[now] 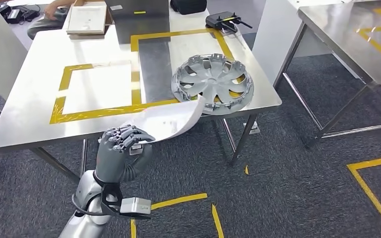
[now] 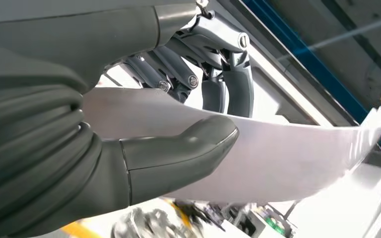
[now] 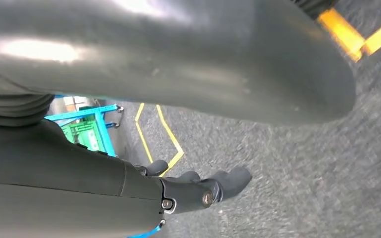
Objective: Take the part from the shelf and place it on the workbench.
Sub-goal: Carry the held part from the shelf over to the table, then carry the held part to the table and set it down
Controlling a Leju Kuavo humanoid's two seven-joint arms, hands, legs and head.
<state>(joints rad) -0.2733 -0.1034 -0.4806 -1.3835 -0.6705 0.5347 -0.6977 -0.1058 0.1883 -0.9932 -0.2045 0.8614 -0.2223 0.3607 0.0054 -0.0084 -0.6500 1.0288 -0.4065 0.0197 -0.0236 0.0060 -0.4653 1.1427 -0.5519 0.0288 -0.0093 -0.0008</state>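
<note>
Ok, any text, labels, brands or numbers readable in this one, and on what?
None can be read.
White label on the table's far edge: too small to read.
Box by the person's hand: no print legible.
Black device: no marking legible.
Curved part in the left hand, and hubcap: no lettering visible.

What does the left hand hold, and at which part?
The left hand holds a curved white panel at its near end, thumb on one face and fingers on the other.

curved white part (image 1: pixel 171 121) hiding the hubcap's (image 1: pixel 213 84) near rim, person (image 1: pixel 54 12) cut off at the top edge
</note>
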